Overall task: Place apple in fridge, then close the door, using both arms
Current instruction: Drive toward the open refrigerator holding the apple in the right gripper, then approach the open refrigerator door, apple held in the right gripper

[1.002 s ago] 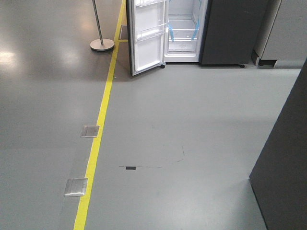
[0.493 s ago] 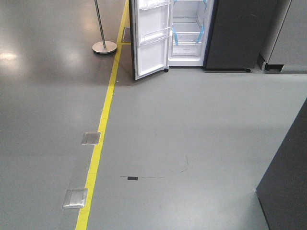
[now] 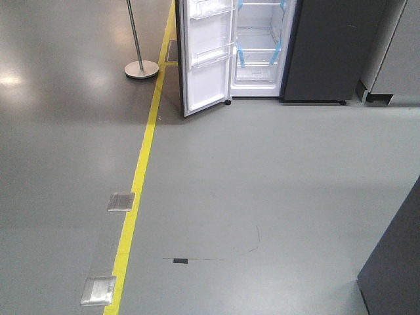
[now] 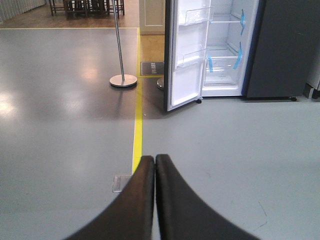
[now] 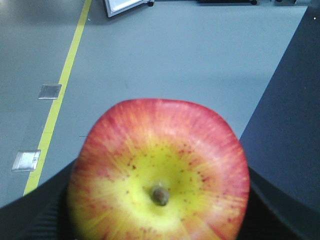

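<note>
— Where is the apple sitting right now?
— The apple is sitting clamped between the dark fingers of the right gripper, with its yellow hollow facing the wrist camera, out over the grey floor
— And the other arm?
— The left gripper is carrying nothing, and its tips are pressing together
— The fridge?
— The fridge is standing well ahead of the robot. Its door is hanging wide open on the left, showing its white inner face and clear bins. A yellow line is running along the floor towards it, with a post stand standing just left of that line
</note>
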Robot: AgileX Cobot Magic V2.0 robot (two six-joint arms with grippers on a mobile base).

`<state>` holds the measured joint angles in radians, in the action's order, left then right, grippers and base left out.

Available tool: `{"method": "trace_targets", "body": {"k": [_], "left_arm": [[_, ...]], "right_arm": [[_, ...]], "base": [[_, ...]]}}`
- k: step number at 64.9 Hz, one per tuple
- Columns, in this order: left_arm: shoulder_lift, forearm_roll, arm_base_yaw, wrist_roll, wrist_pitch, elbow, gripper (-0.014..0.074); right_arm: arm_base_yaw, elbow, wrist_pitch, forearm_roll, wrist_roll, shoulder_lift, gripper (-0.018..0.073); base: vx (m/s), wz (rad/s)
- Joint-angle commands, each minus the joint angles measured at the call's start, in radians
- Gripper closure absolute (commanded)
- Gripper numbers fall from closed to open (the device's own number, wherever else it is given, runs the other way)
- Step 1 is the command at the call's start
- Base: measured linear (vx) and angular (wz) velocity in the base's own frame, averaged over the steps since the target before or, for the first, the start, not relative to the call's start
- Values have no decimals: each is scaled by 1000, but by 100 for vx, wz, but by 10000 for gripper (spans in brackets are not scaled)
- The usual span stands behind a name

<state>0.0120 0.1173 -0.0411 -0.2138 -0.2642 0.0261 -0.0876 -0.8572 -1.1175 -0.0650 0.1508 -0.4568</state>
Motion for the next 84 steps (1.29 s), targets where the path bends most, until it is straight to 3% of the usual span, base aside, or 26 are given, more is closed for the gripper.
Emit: {"method": "trace_targets", "body": {"k": [1,84], "left_arm": [[14,-5,-3,-9,71,20,602],[14,-5,-3,-9,71,20,602]], "right_arm": [[2,-25,71,-10,-3,-8,424],[2,-25,71,-10,-3,-8,424]], "base": [[18,-1],[15,-2]]}}
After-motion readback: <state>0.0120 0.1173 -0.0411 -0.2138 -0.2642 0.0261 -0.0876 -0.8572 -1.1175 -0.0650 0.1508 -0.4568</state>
